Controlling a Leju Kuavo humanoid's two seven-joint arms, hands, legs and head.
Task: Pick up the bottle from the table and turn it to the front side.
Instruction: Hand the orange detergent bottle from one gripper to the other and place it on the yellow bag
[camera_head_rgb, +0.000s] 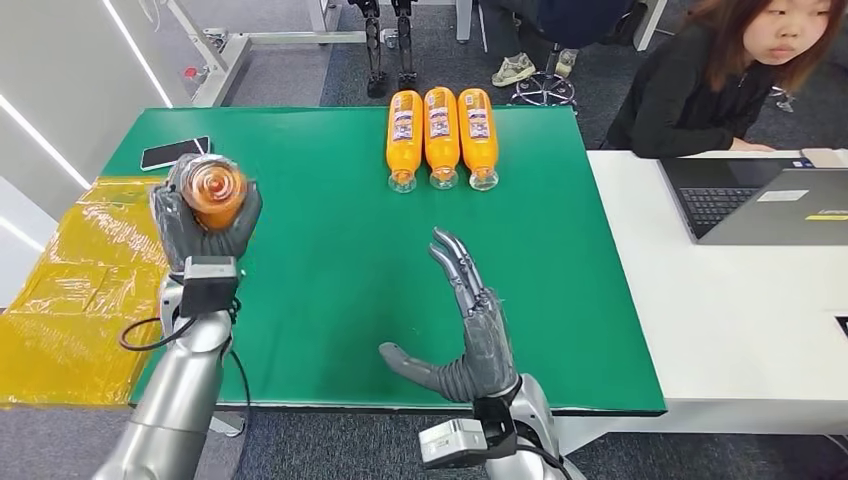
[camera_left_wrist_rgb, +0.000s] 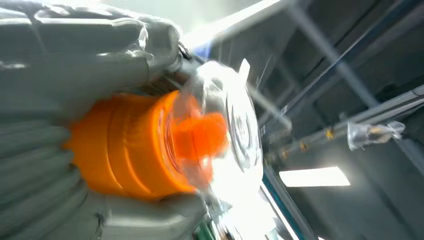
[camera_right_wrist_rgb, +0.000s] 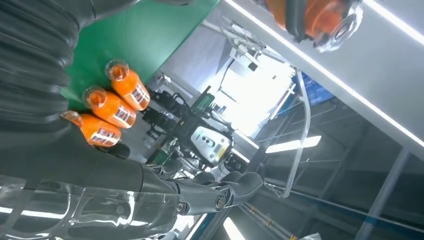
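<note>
My left hand (camera_head_rgb: 205, 225) grips an orange bottle (camera_head_rgb: 213, 191) lifted above the left side of the green table (camera_head_rgb: 330, 270), its clear end turned up toward the head camera. In the left wrist view the bottle (camera_left_wrist_rgb: 150, 145) fills the grasp, with grey fingers (camera_left_wrist_rgb: 75, 55) wrapped around its orange body. My right hand (camera_head_rgb: 470, 320) hovers over the table's front middle, fingers spread and holding nothing; the right wrist view shows its fingers (camera_right_wrist_rgb: 210, 192) stretched out. The held bottle (camera_right_wrist_rgb: 315, 17) appears there too, at the edge.
Three orange bottles (camera_head_rgb: 441, 135) lie side by side at the table's far edge, also seen as bottles (camera_right_wrist_rgb: 107, 107) from the right wrist. A phone (camera_head_rgb: 175, 152) lies at the far left corner. Yellow plastic (camera_head_rgb: 70, 290) covers the left. A person works at a laptop (camera_head_rgb: 760, 200) on the white table.
</note>
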